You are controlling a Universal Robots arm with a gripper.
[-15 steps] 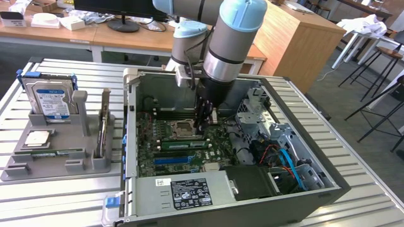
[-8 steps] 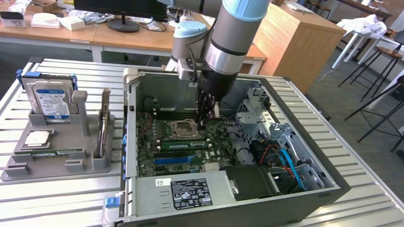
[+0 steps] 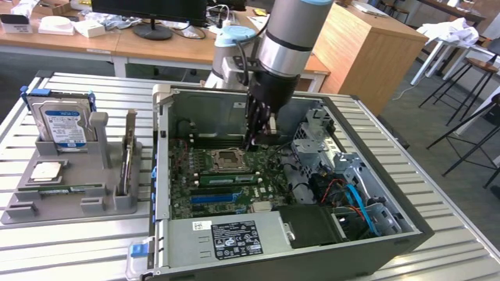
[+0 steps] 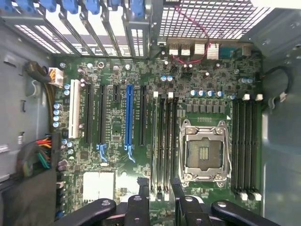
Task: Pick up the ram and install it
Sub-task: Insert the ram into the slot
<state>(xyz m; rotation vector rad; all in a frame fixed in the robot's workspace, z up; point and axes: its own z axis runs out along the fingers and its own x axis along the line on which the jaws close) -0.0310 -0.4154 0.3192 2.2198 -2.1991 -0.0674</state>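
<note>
Beside CPU socket point(image 3: 229, 157), ram point(image 3: 227, 178) stands installed, clear below spread fingers point(image 4: 143, 193)

The ram point(image 3: 62, 188), a long, narrow, thin green circuit-board stick with a small pale label near its middle, lies flat along a shallow groove in the grey moulded plastic holder tray point(image 3: 23, 211). It sits near the tray's front edge, at the exterior view's left, with its length running left to right. Nothing is touching it.
</note>
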